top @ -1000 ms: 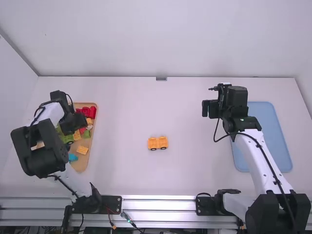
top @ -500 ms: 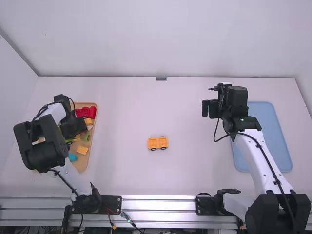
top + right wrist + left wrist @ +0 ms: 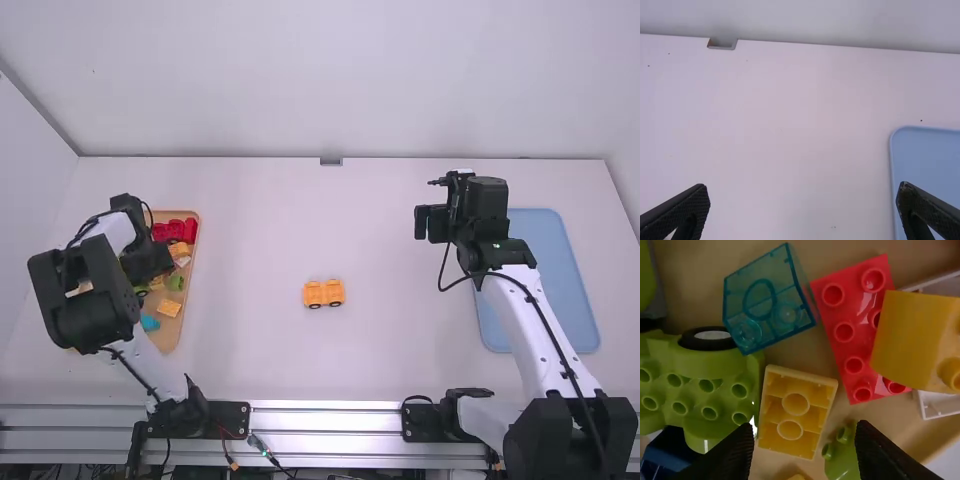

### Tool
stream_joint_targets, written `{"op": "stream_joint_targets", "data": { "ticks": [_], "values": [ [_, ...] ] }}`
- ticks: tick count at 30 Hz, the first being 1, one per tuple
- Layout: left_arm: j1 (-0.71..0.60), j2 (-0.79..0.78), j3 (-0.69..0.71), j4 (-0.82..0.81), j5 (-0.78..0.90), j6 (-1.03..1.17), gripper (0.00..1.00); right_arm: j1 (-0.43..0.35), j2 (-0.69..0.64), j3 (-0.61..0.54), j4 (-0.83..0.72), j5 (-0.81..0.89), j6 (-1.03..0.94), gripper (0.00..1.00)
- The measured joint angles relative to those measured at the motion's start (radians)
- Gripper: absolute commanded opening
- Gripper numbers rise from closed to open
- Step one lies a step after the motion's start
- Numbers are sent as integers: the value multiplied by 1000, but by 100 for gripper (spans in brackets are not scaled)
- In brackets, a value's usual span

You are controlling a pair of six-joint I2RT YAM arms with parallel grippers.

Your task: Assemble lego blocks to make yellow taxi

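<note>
Yellow wheeled piece [image 3: 323, 293] on white table [image 3: 395, 340], apart from blue tray [image 3: 550, 255].

- Your left gripper [image 3: 150, 262] hides part of the wooden tray [image 3: 168, 338] in the high view.
- In your left wrist view, its finger covers some of the green piece [image 3: 839, 460].
- There, you lose the dark blue block [image 3: 669, 446] and curved yellow block [image 3: 907, 335] past the edge.
- Your right wrist view crops the blue tray [image 3: 932, 162].
</note>
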Motion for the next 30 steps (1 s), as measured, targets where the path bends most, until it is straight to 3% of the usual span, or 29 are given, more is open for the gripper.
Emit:
{"op": "stream_joint_targets", "data": {
  "ticks": [17,22,30],
  "values": [
    [10,0,-68,113,0,42,54,0,0,0,-1,1,2,99],
    [10,-2,-98,142,6,69,47,0,0,0,0,1,0,99],
    [10,-1,-96,124,11,80,27,0,0,0,4,1,0,99]
  ]
}}
